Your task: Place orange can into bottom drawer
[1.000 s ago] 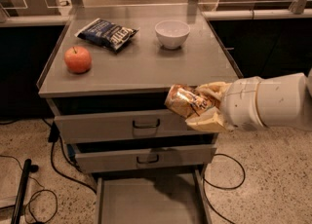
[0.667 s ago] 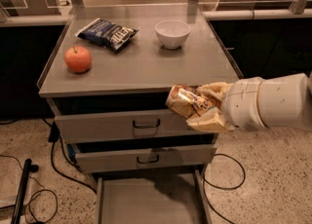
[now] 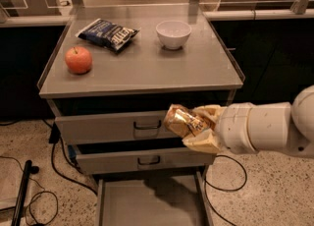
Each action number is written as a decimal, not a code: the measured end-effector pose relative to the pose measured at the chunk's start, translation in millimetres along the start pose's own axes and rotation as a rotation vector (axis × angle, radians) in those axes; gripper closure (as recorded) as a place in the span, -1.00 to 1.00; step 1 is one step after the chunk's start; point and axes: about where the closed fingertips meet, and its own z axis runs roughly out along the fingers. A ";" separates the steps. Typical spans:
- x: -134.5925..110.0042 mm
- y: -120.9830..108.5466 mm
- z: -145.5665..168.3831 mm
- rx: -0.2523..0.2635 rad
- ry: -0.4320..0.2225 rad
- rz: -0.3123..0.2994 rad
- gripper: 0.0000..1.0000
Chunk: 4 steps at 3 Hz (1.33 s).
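at the far left, on the speckled floor, dark cables (image 3: 19,190) are seen, partly cut off by the picture's edge. on the grey cabinet top (image 3: 142,68), a round orange-red apple (image 3: 78,59) is set near the left front, a dark blue snack bag (image 3: 108,33) is laid flat behind it, and a white bowl (image 3: 173,33) is stood to the right of the bag; the bowl's pale inner and outer walls are shown, and its bottom cannot be made out. below the top, the top drawer (image 3: 108,127) and the middle drawer (image 3: 113,162) are seen with dark handles, and their insides are hidden. the bottom drawer (image 3: 122,208) is pulled out toward the camera; its flat grey floor is shown with a shadow cast on it, and its front part is cut off by the lower edge. the orange can (image 3: 184,121) is held in the air, tilted, in front of the right part of the top drawer's face and above the open bottom drawer, apart from its floor. the gripper (image 3: 191,127) is closed around the can, one pale finger above and one below, so that the can's right end is hidden. the white arm (image 3: 265,129) is extended from the right, where it is cut off by the frame, and a looped cable (image 3: 230,171) is partly hidden beneath it.
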 end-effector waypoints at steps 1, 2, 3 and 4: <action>45.3 33.1 31.9 -0.012 0.013 0.085 1.00; 101.7 64.2 75.0 -0.013 0.028 0.135 1.00; 139.1 77.3 104.7 -0.017 0.019 0.153 1.00; 173.7 86.4 138.3 -0.052 0.028 0.181 1.00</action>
